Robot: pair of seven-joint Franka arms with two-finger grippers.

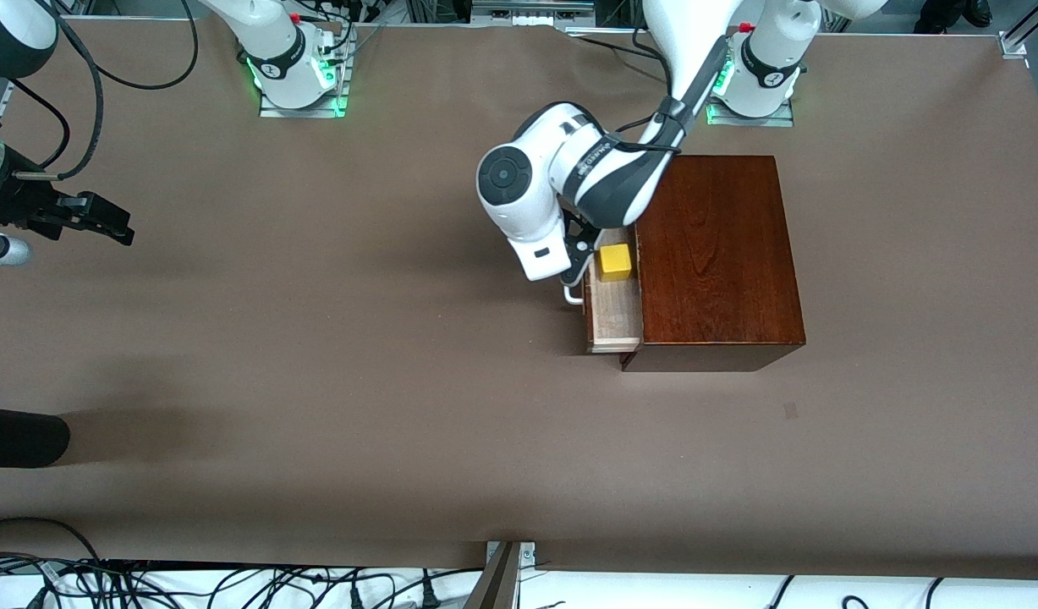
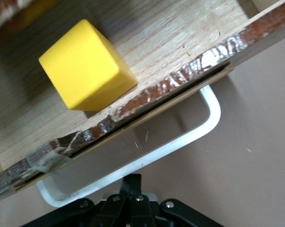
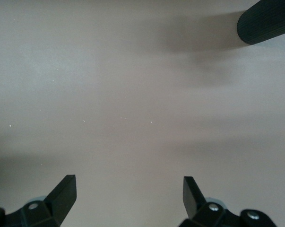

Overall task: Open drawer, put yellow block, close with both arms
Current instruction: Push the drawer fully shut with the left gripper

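Left wrist view: left gripper (image 2: 131,185) pinched closed at the drawer (image 2: 189,33)'s white handle (image 2: 170,146); yellow block (image 2: 85,66) lies inside the drawer. Right gripper (image 3: 129,195) waits, jaws wide, holding nothing.

Brown table (image 1: 315,355), black cylinder (image 1: 19,436)

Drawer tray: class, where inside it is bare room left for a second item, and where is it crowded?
Bare wood runs from the yellow block to the drawer end nearer the front camera. It is crowded at the block's end, where the left end effector, shut, sits against the white handle.
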